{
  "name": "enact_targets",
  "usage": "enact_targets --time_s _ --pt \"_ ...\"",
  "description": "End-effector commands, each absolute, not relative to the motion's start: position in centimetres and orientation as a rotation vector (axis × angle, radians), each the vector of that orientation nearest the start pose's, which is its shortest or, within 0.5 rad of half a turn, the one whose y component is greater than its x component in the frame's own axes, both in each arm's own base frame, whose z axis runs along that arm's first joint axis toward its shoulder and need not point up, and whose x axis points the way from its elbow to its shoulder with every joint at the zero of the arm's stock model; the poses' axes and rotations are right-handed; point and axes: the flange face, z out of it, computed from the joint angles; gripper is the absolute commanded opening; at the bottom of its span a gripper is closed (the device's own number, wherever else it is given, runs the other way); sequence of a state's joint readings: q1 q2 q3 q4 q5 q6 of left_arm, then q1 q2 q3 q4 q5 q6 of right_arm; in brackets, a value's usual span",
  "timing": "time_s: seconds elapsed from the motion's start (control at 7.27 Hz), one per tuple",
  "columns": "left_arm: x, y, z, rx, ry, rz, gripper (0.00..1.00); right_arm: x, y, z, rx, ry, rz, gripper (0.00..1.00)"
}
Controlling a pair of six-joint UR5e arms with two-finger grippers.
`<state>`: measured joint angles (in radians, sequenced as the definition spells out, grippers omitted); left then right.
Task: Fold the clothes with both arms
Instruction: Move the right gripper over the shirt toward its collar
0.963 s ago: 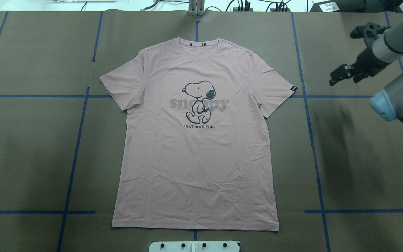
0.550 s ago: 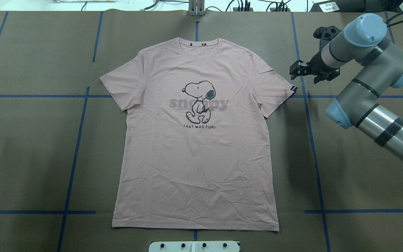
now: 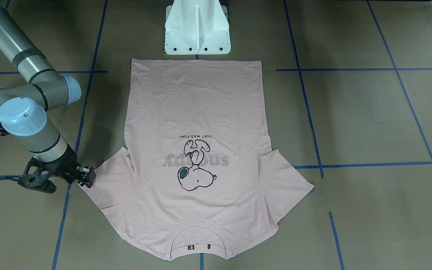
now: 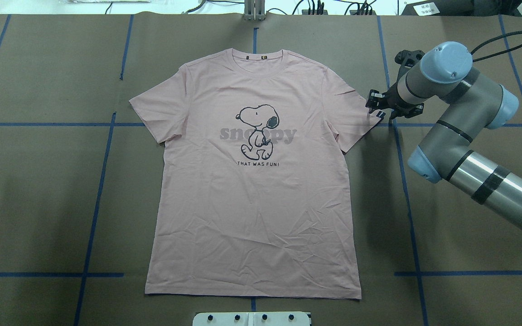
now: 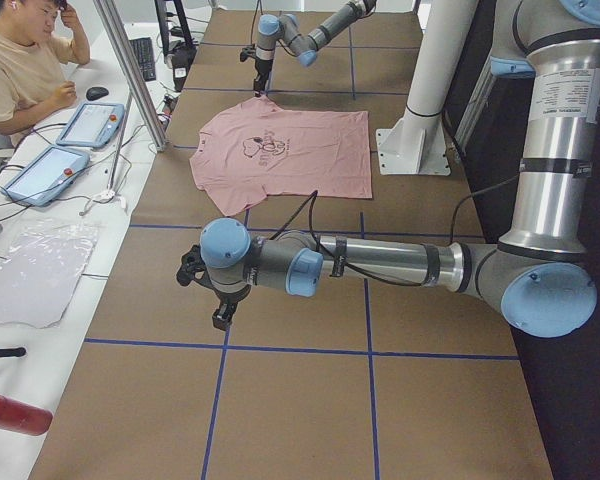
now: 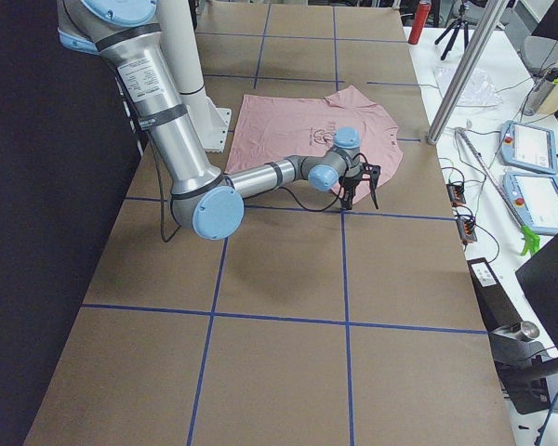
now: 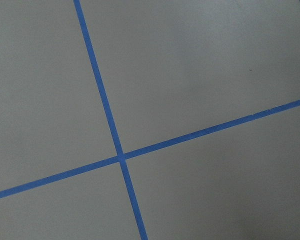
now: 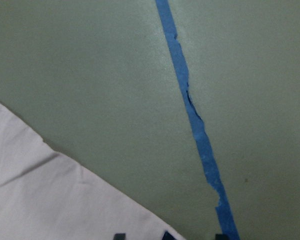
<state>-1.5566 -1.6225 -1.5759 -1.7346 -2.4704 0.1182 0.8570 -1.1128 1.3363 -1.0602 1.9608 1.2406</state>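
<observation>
The pale pink T-shirt [image 4: 252, 181] lies flat, print up, neck away from the robot; it also shows in the front-facing view [image 3: 197, 150]. My right gripper [image 4: 392, 107] points down, open, just over the tip of the shirt's sleeve [image 4: 360, 113] on the robot's right, and holds nothing. It shows in the front-facing view [image 3: 74, 173] and the exterior right view [image 6: 358, 190]. The right wrist view shows the sleeve edge [image 8: 50, 200]. My left gripper [image 5: 208, 292] shows only in the exterior left view, over bare table well off the shirt; I cannot tell whether it is open.
The table is covered in brown paper with a grid of blue tape [image 4: 102, 181]. The white pedestal base [image 3: 197, 26] stands at the shirt's hem. A metal post [image 5: 130, 70] and an operator's side table with tablets [image 5: 70, 140] lie beyond the far edge.
My right arm has swung in from the right edge toward the shirt, and its gripper has come down to the tip of the sleeve. The shirt has not moved.
</observation>
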Motion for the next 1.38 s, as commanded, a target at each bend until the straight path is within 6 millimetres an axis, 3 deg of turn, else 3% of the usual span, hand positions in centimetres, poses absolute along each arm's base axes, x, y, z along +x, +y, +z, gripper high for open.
enact_targets --time_s 0.0,0.28,0.69,0.83,0.96,1.1,1.24 --pt "-4.6 -52.5 60.6 0.244 0.909 0.221 1.0 -39.3 -59.5 45.2 0.09 -0.822 0.374 0.0" --pt "-4.6 -52.5 60.5 0.245 0.91 0.222 1.0 -39.4 -59.6 45.0 0.096 -0.825 0.36 0.0" --pt "-4.6 -52.5 60.4 0.248 0.911 0.223 1.0 -43.3 -60.9 35.9 0.132 -0.92 0.346 0.0" --pt "-4.6 -52.5 60.4 0.248 0.911 0.223 1.0 -45.5 -61.7 33.0 0.111 -0.942 0.432 0.0" --pt "-4.5 -52.4 60.3 0.248 0.927 0.225 1.0 -49.8 -62.7 29.9 0.157 -0.921 0.459 0.0" --pt "-4.4 -52.4 60.1 0.249 0.939 0.225 1.0 -53.6 -63.8 28.3 0.192 -0.882 0.47 0.0" --pt "-4.4 -52.1 60.2 0.247 0.945 0.224 1.0 -55.4 -63.5 27.1 0.211 -0.878 0.454 0.87"
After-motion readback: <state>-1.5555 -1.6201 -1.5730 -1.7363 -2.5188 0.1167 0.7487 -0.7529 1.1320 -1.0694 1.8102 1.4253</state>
